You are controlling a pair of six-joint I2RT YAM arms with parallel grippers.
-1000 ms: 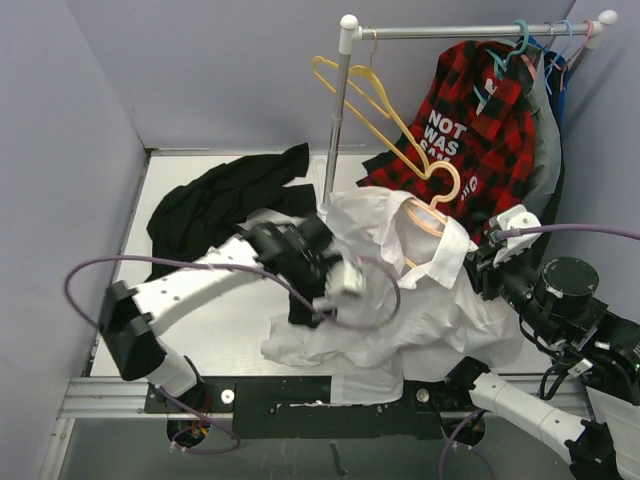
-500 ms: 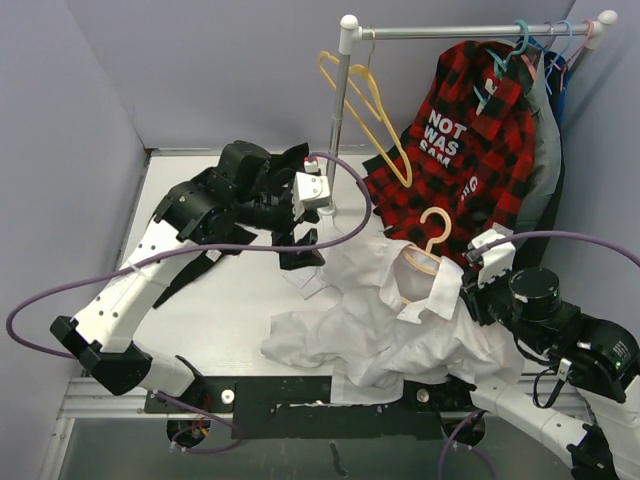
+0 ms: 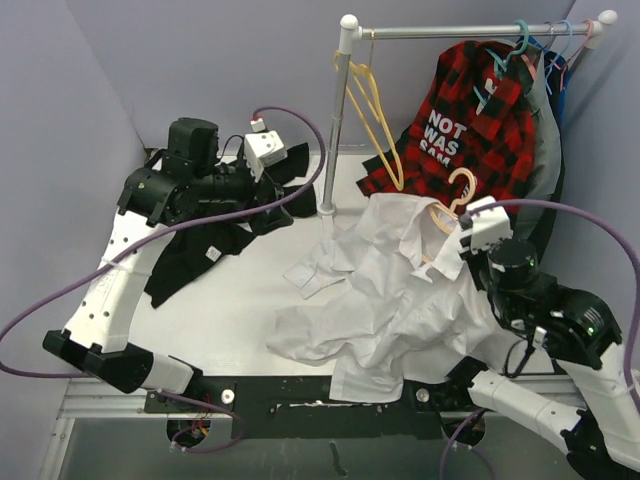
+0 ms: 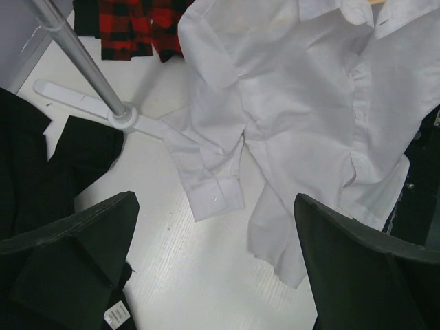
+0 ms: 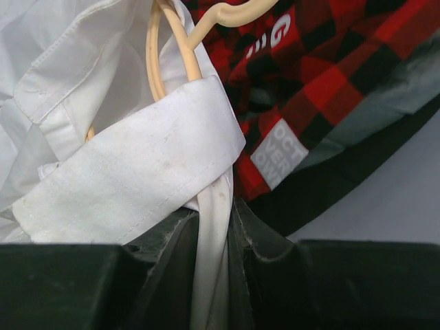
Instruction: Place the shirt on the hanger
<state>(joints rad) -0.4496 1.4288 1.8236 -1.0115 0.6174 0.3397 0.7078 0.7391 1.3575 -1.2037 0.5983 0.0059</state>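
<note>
The shirt [image 3: 400,290] lies rumpled on the table [image 3: 230,300], its collar raised around the hanger [image 3: 455,195]. The right claw [image 5: 213,227] is closed to a slit, pinching a fold of shirt just under the collar. The left claw [image 4: 216,227] gapes wide and empty near the black garment [image 3: 190,255], well apart from the shirt.

We see plain lavender walls [image 3: 220,70] enclosing a white surface [image 3: 240,300] under even light. Near the middle of the back edge stands a metal garment rail [image 3: 460,32], its upright footed on that surface.
</note>
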